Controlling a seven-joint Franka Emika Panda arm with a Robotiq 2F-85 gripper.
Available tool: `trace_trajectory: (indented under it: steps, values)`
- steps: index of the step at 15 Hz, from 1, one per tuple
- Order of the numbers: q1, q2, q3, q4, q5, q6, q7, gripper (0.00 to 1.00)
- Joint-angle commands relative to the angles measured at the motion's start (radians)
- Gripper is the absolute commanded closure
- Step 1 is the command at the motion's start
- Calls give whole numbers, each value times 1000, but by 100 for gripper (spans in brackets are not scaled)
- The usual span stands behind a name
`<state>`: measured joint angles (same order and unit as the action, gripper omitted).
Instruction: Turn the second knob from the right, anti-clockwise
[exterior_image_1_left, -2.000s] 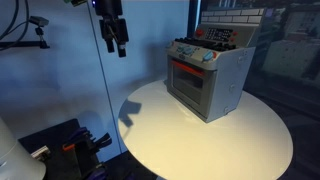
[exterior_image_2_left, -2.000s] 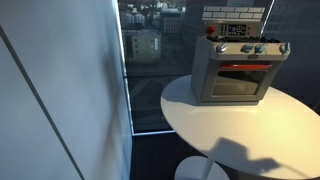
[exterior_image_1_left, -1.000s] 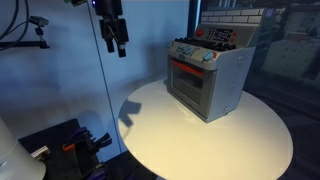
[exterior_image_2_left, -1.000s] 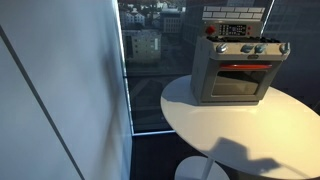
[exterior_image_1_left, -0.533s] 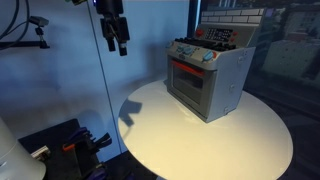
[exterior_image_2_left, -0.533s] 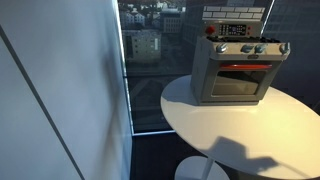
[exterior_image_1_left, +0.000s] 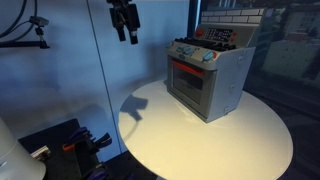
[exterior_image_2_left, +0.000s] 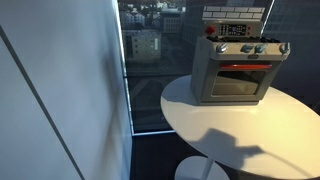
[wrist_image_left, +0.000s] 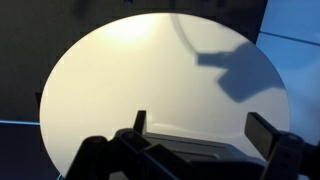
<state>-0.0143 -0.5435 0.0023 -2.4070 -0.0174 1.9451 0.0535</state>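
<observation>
A toy oven (exterior_image_1_left: 208, 80) stands on the round white table (exterior_image_1_left: 170, 135) and shows in both exterior views (exterior_image_2_left: 238, 72). A row of small knobs (exterior_image_1_left: 194, 53) runs along its front top edge, also seen in an exterior view (exterior_image_2_left: 252, 49); single knobs are clear enough to tell apart. My gripper (exterior_image_1_left: 126, 35) hangs high above the table's edge, well away from the oven, open and empty. In the wrist view its two fingers (wrist_image_left: 202, 128) are spread wide over the table (wrist_image_left: 140, 70). The oven is at the bottom of the wrist view.
A glass or panel wall (exterior_image_1_left: 60, 80) stands behind the arm. Dark equipment with cables (exterior_image_1_left: 65, 145) lies on the floor beside the table. A window with a city view (exterior_image_2_left: 150, 50) is behind the oven. My arm's shadow falls on the table (exterior_image_1_left: 135, 105).
My gripper has moved up and towards the oven side; its shadow on the table has shifted the same way. The oven has not moved.
</observation>
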Motion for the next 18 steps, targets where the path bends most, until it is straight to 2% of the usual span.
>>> trace_trajectory:
  steps: [1,11,18]
  values:
    - [-20,69,4,91,-8,16,37,0]
    - [-55,254,4,213,-4,186,174,0]
    - [-52,341,11,236,-2,349,295,0]
